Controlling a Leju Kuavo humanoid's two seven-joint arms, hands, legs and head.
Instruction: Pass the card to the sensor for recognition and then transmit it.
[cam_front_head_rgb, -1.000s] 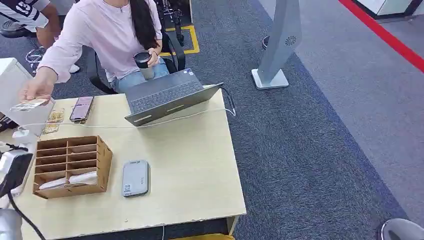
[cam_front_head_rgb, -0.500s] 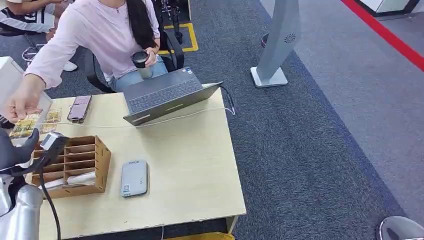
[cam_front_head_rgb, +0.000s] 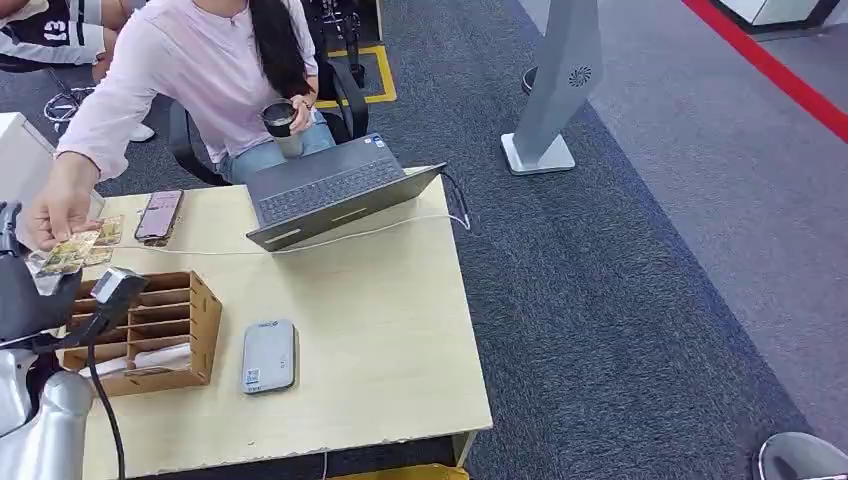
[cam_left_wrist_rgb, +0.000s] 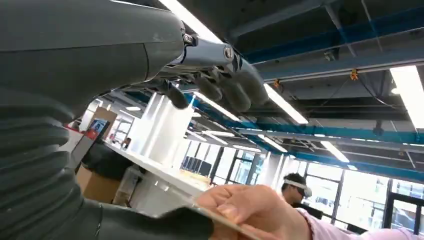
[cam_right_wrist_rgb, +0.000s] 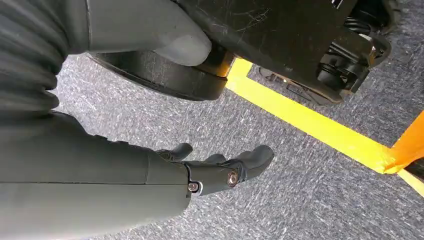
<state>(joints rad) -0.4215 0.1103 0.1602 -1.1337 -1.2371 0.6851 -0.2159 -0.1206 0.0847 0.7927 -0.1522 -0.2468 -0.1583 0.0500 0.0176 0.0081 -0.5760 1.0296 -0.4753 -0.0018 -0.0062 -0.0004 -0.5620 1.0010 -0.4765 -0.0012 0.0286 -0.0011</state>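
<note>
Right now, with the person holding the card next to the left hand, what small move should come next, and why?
Probably close the left hand on the card. The person's hand holds it at the robot's hand, whose fingers are apart and grip nothing, so the handover is not done.

Open laptop (cam_front_head_rgb: 335, 190) (beside a phone (cam_front_head_rgb: 160, 215)) on the table (cam_front_head_rgb: 380, 340).

Organizer (cam_front_head_rgb: 140, 335) on table (cam_front_head_rgb: 380, 340) w/ sensor (cam_front_head_rgb: 270, 356) just right; laptop (cam_front_head_rgb: 335, 190) behind, phone (cam_front_head_rgb: 161, 215) left of it.
</note>
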